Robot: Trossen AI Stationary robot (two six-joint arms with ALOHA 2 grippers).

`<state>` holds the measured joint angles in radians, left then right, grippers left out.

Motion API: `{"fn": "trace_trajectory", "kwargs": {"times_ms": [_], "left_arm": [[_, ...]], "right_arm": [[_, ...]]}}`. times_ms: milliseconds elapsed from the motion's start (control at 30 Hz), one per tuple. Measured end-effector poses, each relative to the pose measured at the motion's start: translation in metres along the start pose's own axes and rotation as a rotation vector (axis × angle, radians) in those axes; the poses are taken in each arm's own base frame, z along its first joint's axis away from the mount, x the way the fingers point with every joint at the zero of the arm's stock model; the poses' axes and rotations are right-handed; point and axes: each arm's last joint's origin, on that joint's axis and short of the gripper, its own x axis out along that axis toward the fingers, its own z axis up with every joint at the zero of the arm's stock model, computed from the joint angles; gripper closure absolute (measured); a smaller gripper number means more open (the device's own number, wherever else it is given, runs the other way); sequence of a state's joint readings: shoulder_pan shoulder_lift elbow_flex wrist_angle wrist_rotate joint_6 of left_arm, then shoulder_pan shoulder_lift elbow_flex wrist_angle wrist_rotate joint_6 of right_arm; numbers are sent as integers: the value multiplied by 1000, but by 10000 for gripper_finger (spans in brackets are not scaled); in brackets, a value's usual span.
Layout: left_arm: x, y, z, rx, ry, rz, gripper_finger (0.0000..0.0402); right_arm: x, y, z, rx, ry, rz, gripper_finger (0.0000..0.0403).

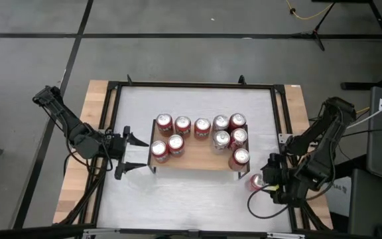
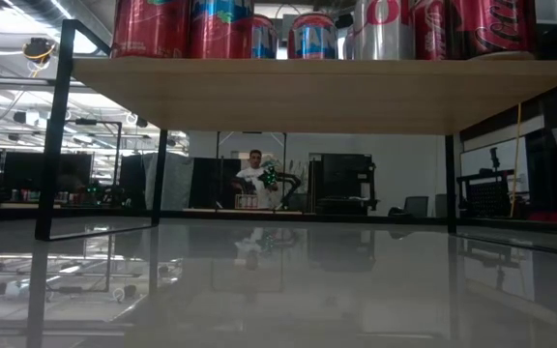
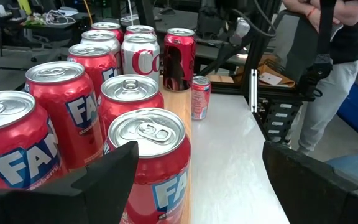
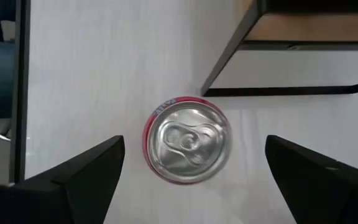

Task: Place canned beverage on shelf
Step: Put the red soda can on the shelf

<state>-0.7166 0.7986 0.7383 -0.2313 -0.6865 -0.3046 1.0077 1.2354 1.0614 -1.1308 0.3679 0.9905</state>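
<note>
The shelf [image 1: 192, 160], a low light wooden plank on thin black legs, stands mid-table and carries several red and silver cans [image 1: 176, 143]. One red can [image 1: 255, 182] stands upright on the white table just off the shelf's near right corner; it also shows in the left wrist view [image 3: 200, 98]. My right gripper [image 4: 194, 148] points down above this can [image 4: 188, 146], open, with one finger on either side and clear of it. My left gripper [image 1: 136, 153] is open and empty, level, at the shelf's left end, facing the cans [image 3: 146, 163].
The black frame [image 1: 111, 119] of the larger table rims the white surface. The shelf's black leg [image 4: 229, 56] stands close to the lone can. In the low view the plank [image 2: 317, 93] spans overhead. A person [image 3: 328, 56] stands beyond the table's right side.
</note>
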Motion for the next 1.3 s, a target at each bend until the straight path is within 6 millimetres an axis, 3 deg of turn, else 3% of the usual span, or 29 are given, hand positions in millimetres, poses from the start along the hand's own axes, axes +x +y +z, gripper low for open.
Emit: {"fn": "trace_trajectory", "kwargs": {"times_ms": [533,1033,1300], "left_arm": [[0,0,0,0,0,0,66],[0,0,0,-4,0,0,66],[0,0,0,-8,0,0,66]], "right_arm": [[50,-3,-26,18,-14,59,24],[51,0,-24,36,-38,88,28],[51,-1,-23,42,-90,53,87]]}}
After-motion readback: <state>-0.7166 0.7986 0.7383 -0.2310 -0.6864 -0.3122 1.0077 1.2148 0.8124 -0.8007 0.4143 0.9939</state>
